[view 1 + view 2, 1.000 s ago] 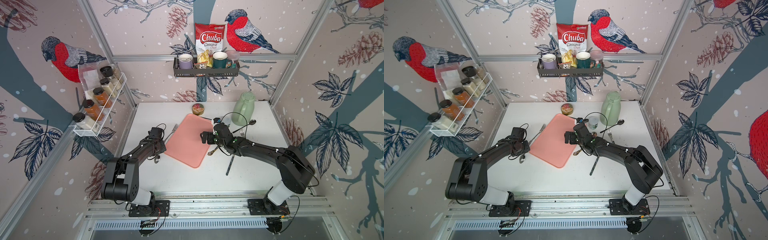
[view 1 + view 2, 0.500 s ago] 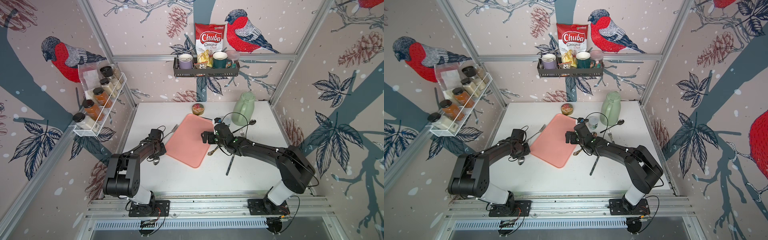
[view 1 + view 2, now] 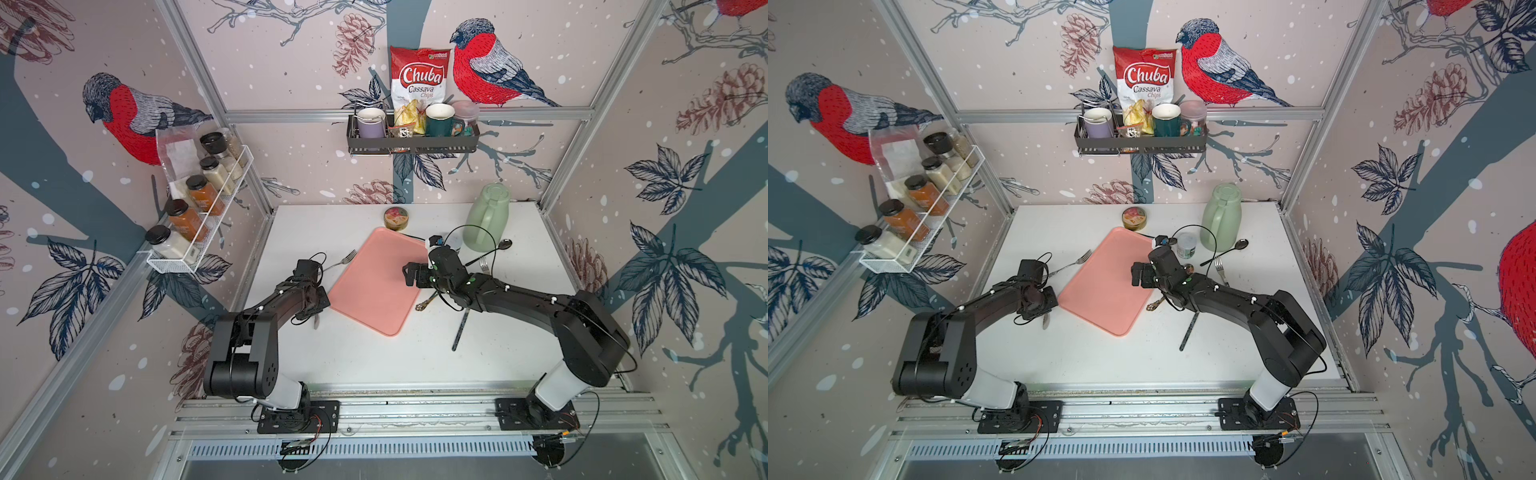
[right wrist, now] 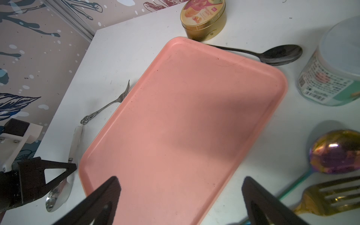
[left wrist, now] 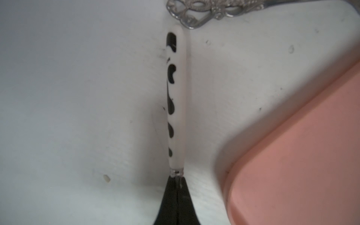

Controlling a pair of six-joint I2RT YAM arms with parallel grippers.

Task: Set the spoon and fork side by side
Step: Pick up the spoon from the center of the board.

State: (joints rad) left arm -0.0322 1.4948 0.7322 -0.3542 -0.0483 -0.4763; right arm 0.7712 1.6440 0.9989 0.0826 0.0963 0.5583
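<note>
- Left wrist view: the left claw [image 5: 176,182] is clenched on the thin metal neck of the spoon [image 5: 175,97], whose spotted white handle runs straight out ahead. Gripping at the neck probably makes the long handle easier to steer.
- The spoon looks to be lying on the bench [image 3: 374,357] just left of the pink tray [image 3: 374,286]. Its handle tip almost meets the ornate end of the fork [image 5: 218,10], so the two sit end to end at an angle, not yet side by side.
- The fork's tines lie close by the tray's edge in the right wrist view. That leaves bare bench on its far side, which I judge is room enough for the spoon.
- The right claw [image 4: 181,181] hovers released over the tray, holding nothing, seemingly parked clear of the work.
</note>
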